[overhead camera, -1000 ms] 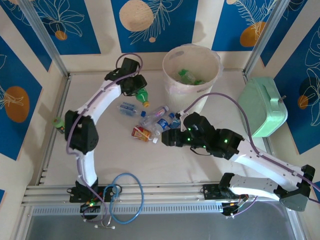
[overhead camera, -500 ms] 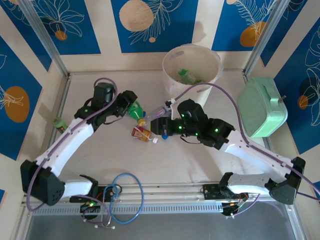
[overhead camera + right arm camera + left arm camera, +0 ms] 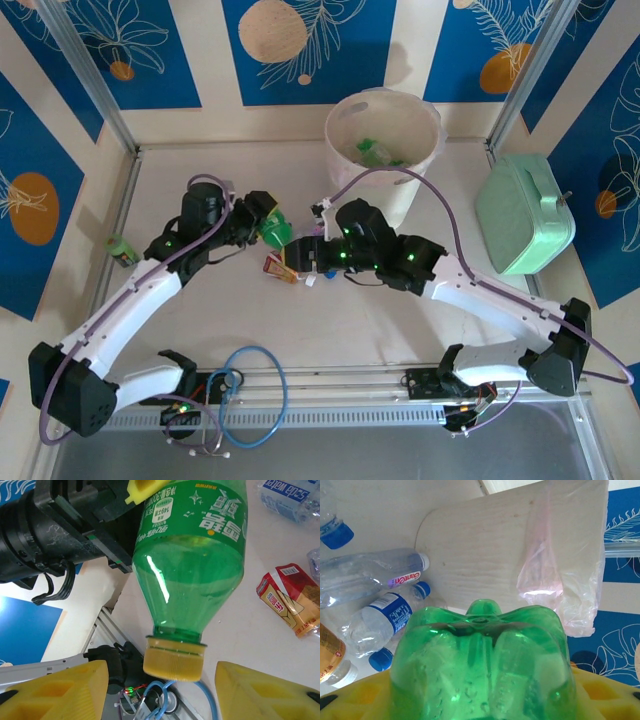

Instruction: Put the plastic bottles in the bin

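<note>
Left gripper (image 3: 262,215): you've got it pinching the green plastic bottle (image 3: 274,233) near the tall pale translucent bin (image 3: 350,175). Right gripper (image 3: 160,675) sits spread, the bottle's yellow cap (image 3: 174,657) between its fingers, untouched.

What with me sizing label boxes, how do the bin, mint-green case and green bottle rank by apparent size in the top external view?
The bin and mint-green case: about alike; the bin's rim is nearer the camera, so unranked.
Then the green bottle, clearly smallest, partly covered.
</note>
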Tool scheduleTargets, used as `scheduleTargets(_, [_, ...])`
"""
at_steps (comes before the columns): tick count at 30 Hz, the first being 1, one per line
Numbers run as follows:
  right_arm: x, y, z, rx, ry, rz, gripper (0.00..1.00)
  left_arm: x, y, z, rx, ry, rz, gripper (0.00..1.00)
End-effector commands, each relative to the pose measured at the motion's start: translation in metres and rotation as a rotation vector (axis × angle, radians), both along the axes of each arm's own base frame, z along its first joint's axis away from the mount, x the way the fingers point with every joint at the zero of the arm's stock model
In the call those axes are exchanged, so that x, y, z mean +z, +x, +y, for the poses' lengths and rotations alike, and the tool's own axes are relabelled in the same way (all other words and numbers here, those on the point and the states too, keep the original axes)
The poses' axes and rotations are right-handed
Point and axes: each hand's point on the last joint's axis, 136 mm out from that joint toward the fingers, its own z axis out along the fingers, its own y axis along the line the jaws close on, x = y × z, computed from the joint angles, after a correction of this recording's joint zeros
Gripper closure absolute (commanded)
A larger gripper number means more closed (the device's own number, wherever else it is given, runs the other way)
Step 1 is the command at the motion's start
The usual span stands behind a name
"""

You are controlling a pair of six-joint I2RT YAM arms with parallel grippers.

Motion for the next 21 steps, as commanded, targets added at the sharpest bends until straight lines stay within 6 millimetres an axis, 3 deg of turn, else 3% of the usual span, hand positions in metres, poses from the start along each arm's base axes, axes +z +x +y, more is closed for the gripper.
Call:
scheduleTargets(1, [0.004, 0.001, 0.005, -0.002, 0.017, 0.005, 0.41, 0.016, -0.004, -0.008, -0.027, -0.063, -0.04, 0.49])
scheduleTargets(21, [-0.014, 0.01, 0.003, -0.05, -0.007, 0.054, 0.53, 0.014, -0.013, -0.02, -0.066, -0.056, -0.05, 0.49])
